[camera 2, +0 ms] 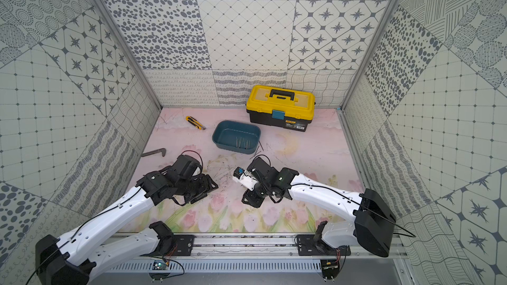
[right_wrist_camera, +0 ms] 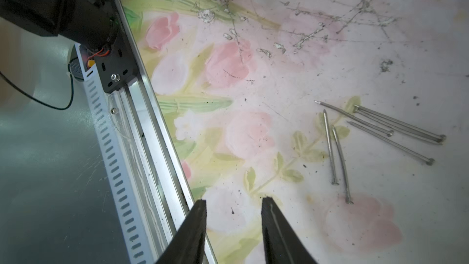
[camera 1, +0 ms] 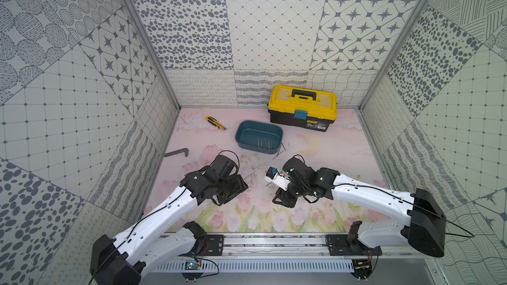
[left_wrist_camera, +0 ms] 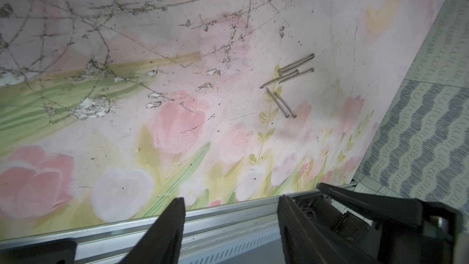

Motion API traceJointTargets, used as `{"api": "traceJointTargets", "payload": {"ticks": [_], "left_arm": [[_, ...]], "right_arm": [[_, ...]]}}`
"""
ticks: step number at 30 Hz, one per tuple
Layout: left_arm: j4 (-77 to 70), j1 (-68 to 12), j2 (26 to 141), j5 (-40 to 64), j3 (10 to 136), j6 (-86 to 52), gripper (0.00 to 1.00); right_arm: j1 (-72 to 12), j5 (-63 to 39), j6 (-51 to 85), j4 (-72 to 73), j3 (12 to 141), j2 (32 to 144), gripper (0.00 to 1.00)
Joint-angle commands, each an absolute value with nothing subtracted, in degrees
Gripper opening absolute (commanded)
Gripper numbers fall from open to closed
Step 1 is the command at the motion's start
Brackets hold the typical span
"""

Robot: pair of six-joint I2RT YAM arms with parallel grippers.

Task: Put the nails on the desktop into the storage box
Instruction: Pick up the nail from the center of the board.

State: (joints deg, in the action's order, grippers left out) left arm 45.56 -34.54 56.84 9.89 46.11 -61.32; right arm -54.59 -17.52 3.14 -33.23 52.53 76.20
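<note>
- While R pincer [right_wrist_camera: 233,200] hangs part open w/ nothing in it, loose nails [right_wrist_camera: 354,118] lie on the desk [right_wrist_camera: 253,92] just beside it, off the line of its jaws.
- Step now, I'd say: line up over one nail, not the bunch.
- Come down w/ jaws across the shank, mid-length; tips must reach the desk, nails being thin & flat.
- L pincer [left_wrist_camera: 231,199] also open, empty; keep it clear.
- Box [camera 1: 248,135] sits well apart, farther back, some nails already inside; a few more by its wall.
</note>
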Motion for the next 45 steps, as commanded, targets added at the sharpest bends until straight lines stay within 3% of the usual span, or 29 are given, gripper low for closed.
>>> {"api": "traceJointTargets", "payload": {"ticks": [1, 8, 16, 28, 41, 45], "left_arm": [[50.7, -40.1, 61.5, 6.3, 48.2, -59.0, 0.60], [53.7, -50.6, 73.0, 1.8, 54.7, -55.2, 0.59], [50.6, -51.5, 75.2, 2.3, 55.1, -55.6, 0.59], [50.2, -49.8, 72.5, 3.7, 52.8, -56.4, 0.60], [48.7, -46.2, 69.0, 6.5, 49.8, -56.5, 0.60], [48.4, -45.7, 69.6, 7.0, 50.2, -56.0, 0.60]], "right_arm": [[-50.9, -21.2, 9.7, -30.1, 52.7, 76.7, 0.41], [-42.0, -22.4, 16.7, -28.2, 50.3, 74.6, 0.41], [-40.4, -12.2, 8.4, -32.4, 52.6, 80.6, 0.42], [-46.1, -0.1, -3.9, -37.0, 60.5, 96.9, 0.42], [-51.8, 2.4, -7.7, -37.8, 61.0, 102.3, 0.40], [-52.5, 2.0, -8.1, -38.8, 62.4, 104.4, 0.28]]}}
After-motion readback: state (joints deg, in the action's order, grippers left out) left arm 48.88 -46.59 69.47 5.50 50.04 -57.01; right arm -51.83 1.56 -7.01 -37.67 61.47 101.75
